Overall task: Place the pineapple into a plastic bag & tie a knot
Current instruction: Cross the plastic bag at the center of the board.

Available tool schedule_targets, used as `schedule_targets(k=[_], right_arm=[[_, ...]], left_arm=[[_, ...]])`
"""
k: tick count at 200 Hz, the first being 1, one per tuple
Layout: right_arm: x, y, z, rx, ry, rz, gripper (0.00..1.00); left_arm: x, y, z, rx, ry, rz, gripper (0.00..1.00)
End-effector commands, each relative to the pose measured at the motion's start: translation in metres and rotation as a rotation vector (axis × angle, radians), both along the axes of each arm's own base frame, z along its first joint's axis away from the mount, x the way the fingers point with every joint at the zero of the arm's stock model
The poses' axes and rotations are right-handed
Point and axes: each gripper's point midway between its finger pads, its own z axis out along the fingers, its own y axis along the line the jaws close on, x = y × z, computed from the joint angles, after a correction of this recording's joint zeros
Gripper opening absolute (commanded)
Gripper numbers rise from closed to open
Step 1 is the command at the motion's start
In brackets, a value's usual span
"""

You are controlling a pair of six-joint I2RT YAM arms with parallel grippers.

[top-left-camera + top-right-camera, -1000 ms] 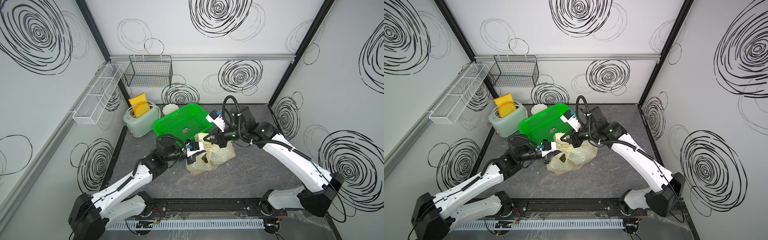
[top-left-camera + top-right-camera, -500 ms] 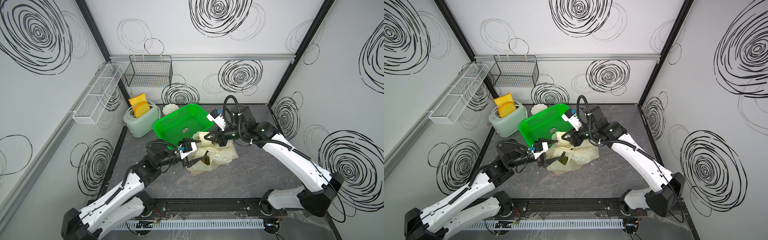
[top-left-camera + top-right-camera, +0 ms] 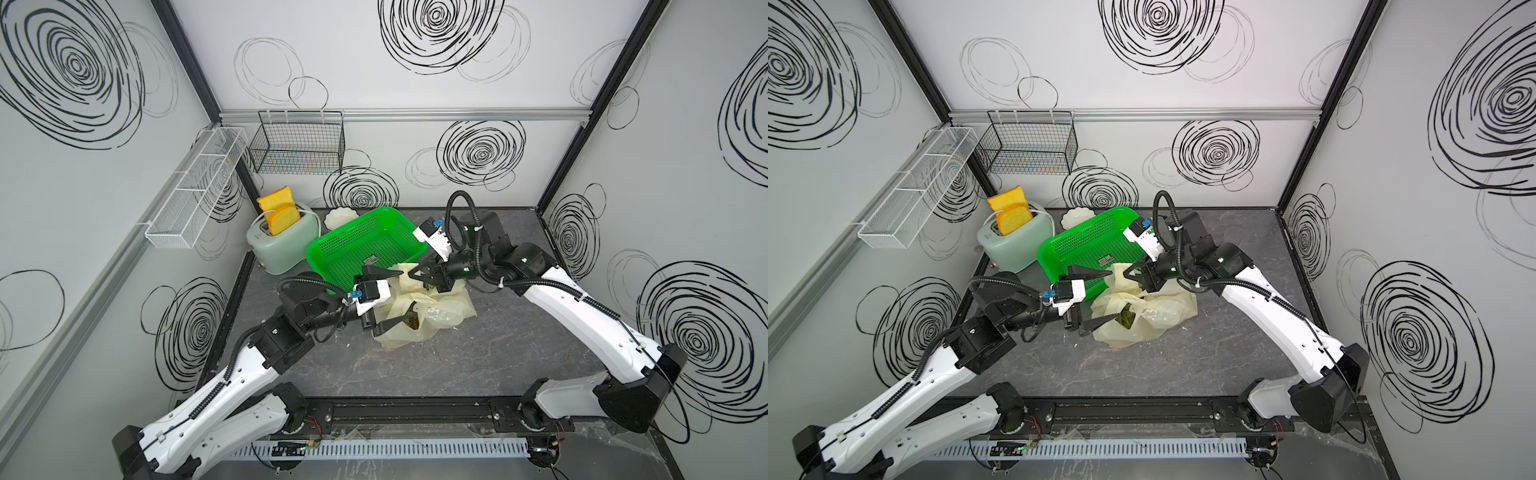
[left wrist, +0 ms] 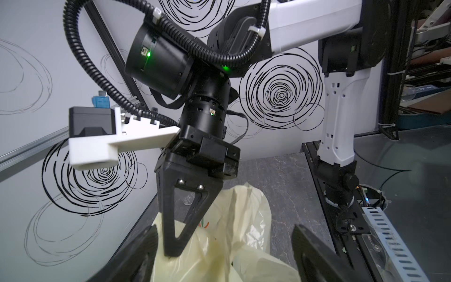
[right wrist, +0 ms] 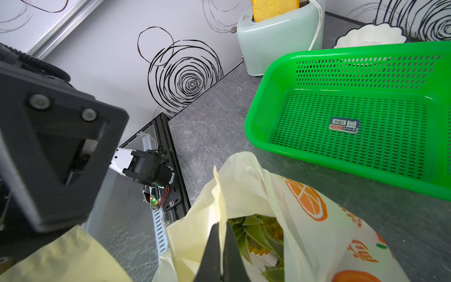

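Found near the middle of the table point(image 3: 478, 365), just before the front rim of the green basket point(image 3: 332, 249): the plastic bag point(image 3: 440, 311), crumpled, with the pineapple point(image 5: 256, 234) inside. Pinched at its raised edge by the right gripper point(image 5: 219, 227), fingers pressed together on the film. Flanked at its left end by the left gripper point(image 3: 395, 297), spread wide, gripping nothing.
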Motion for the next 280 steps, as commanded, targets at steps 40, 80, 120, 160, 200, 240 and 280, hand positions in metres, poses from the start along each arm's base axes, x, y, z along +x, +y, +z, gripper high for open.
schedule_targets(k=[40,80,120,160,200,240,280], right_arm=[[0.002,-0.001,-0.005,-0.006,0.005,-0.007,0.00],[0.006,-0.004,-0.001,-0.012,-0.013,-0.031,0.00],[0.018,-0.013,0.027,0.011,-0.074,-0.110,0.00],[0.013,-0.013,0.038,0.014,-0.122,-0.111,0.00],[-0.003,-0.014,0.052,0.028,-0.212,-0.079,0.00],[-0.048,-0.007,0.053,0.084,-0.354,0.070,0.00],[-0.089,0.006,0.030,0.079,-0.454,0.233,0.00]], left_arm=[[-0.002,-0.027,-0.001,0.060,0.043,-0.083,0.47],[0.009,-0.026,-0.004,0.052,0.067,-0.021,0.00],[0.027,-0.012,-0.030,0.034,0.192,0.103,0.00],[0.036,-0.005,-0.054,-0.004,0.291,0.145,0.00],[0.051,0.008,-0.057,-0.084,0.357,0.196,0.00],[0.057,0.007,-0.062,-0.082,0.411,0.200,0.00],[0.061,0.003,-0.060,-0.083,0.429,0.195,0.00]])
